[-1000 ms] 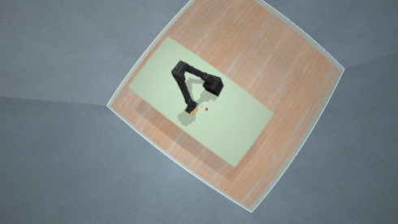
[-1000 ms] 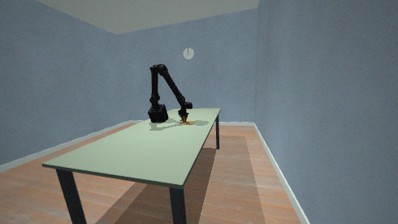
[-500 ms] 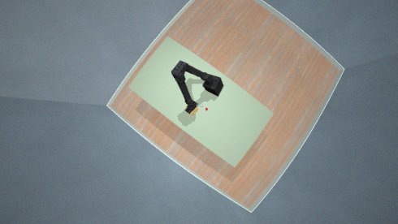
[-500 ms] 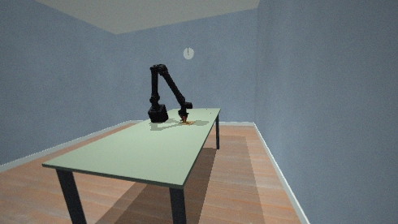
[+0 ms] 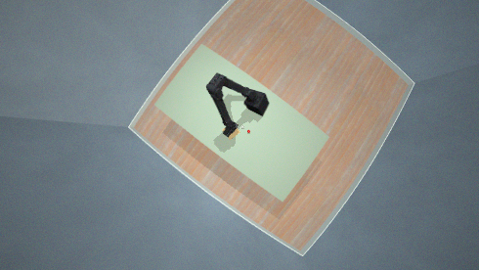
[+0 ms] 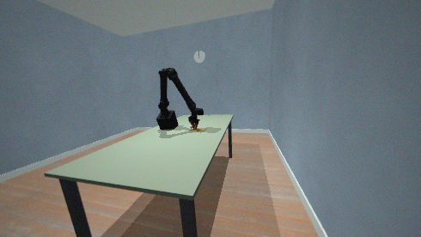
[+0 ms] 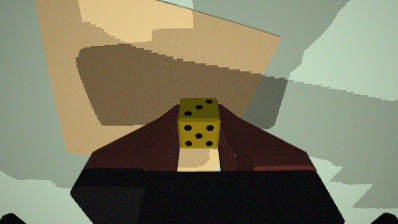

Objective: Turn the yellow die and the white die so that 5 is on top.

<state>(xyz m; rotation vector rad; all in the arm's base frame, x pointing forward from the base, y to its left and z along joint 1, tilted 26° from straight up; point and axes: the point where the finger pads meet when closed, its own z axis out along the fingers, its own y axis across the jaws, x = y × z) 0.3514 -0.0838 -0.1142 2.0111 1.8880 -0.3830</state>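
Observation:
In the wrist view my gripper [image 7: 198,111] is shut on the yellow die [image 7: 198,122], held between the two dark red fingers above the tan mat [image 7: 150,75]. The die's face toward the camera shows five pips; the face above it shows three. In the overhead view the gripper [image 5: 230,130] is over the mat's spot on the table, with the white die [image 5: 242,126] and the red die [image 5: 248,131] as tiny specks just to its right. In the side view the gripper [image 6: 194,125] hangs just over the mat [image 6: 198,129].
The arm's base [image 5: 257,102] stands on the green table [image 5: 244,122] behind the mat. The table's edges are far from the dice. A clock [image 6: 199,56] hangs on the back wall.

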